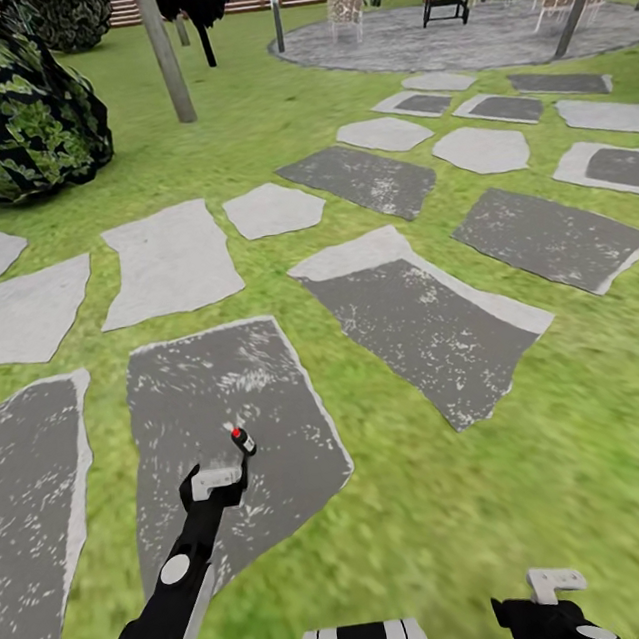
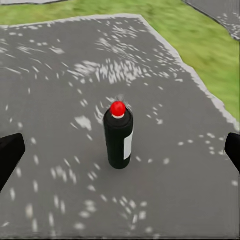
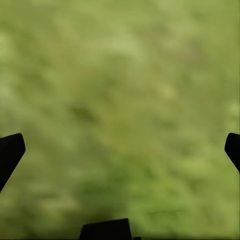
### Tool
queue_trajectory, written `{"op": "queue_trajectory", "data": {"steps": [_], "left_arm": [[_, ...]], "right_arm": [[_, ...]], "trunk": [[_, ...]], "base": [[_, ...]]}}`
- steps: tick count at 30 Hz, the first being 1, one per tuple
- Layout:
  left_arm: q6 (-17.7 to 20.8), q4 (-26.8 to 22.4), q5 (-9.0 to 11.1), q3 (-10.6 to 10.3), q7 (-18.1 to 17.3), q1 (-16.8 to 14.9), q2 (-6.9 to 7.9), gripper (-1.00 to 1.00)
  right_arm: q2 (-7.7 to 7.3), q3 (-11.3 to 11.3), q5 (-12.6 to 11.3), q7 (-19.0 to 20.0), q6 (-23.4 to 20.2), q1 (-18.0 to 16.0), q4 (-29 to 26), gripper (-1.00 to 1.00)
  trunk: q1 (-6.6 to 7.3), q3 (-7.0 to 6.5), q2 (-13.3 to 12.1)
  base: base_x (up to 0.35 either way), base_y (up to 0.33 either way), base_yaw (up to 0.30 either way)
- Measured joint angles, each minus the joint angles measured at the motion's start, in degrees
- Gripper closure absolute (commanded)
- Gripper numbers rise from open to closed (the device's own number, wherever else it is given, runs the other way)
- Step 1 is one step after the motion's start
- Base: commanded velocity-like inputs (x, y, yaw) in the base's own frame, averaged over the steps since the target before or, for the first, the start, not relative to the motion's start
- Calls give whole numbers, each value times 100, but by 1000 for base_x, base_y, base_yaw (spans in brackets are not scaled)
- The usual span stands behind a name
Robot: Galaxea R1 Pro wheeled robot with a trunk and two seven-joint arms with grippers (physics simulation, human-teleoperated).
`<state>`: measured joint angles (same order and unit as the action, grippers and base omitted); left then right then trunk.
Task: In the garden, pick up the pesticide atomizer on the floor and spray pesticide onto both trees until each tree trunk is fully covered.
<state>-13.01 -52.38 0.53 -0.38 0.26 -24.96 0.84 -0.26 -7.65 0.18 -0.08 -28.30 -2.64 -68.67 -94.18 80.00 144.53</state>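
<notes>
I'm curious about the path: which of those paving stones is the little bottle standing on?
The bottle stands upright on the big dark grey stone nearest the robot, straight ahead of its left gripper. The other stones carry nothing.

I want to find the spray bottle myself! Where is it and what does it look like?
Find the big dark grey paving stone in the lawn, just ahead of the robot's left arm. The pesticide atomizer stands upright on it, before the open left end effector. It's a small black bottle with a round red top, alone on the stone.
</notes>
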Motion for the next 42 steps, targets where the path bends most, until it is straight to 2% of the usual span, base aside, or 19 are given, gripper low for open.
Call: {"op": "queue_trajectory", "data": {"steps": [10,17,27,34,42], "left_arm": [[-8,-2,0,3,0,0,-3,-100],[-150,0,-3,-5,0,0,-2,-100],[-173,-1,-9,-6,0,0,-5,-100],[-176,-6,-16,-6,0,0,-5,-100],[-176,-5,-17,-14,2,0,-5,-100]], "right_arm": [[0,7,0,-1,0,0,-4,-100],[0,8,0,-1,0,0,-3,-100],[0,9,0,-1,0,0,-6,-100],[0,5,0,-1,0,0,-6,-100],[0,8,0,-1,0,0,-6,-100]], "trunk": [[-26,306,13],[-44,522,23],[-44,558,23],[-44,558,23],[-44,558,23]], "base": [[0,0,94],[0,0,12],[4,0,-7],[232,0,-8],[59,7,-184]]}}
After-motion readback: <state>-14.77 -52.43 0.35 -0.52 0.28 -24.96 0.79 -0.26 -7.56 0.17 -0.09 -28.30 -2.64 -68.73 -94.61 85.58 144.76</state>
